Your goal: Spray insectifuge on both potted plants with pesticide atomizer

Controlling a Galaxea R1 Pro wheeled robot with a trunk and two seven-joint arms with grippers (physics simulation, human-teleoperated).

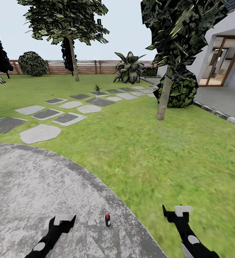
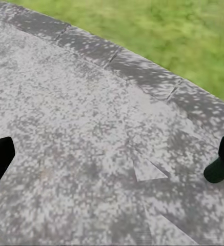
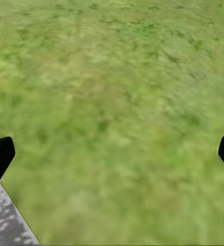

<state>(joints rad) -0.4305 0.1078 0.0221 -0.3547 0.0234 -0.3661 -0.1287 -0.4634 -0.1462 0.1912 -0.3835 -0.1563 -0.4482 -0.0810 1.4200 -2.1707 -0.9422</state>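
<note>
Head view: the pesticide atomizer (image 1: 107, 220) is seen upright on the round grey patio (image 1: 31, 186) near its curved edge, between the left gripper (image 1: 62, 220) and the right gripper (image 1: 178, 211), touched by neither. One potted plant (image 1: 97, 88) is seen far off among the stepping stones (image 1: 65, 118) on the lawn (image 1: 160, 150). Both grippers' fingers are spread apart in the wrist views, nothing held.

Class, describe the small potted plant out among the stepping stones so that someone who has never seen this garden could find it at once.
Start at the round grey patio and follow the stepping stones across the lawn toward the brown slatted fence. Near the far end of that path stands the potted plant, a low tuft of pointed green leaves. Unlike the big broad-leaved bush behind it, it is tiny and sits right on the stones.
</note>
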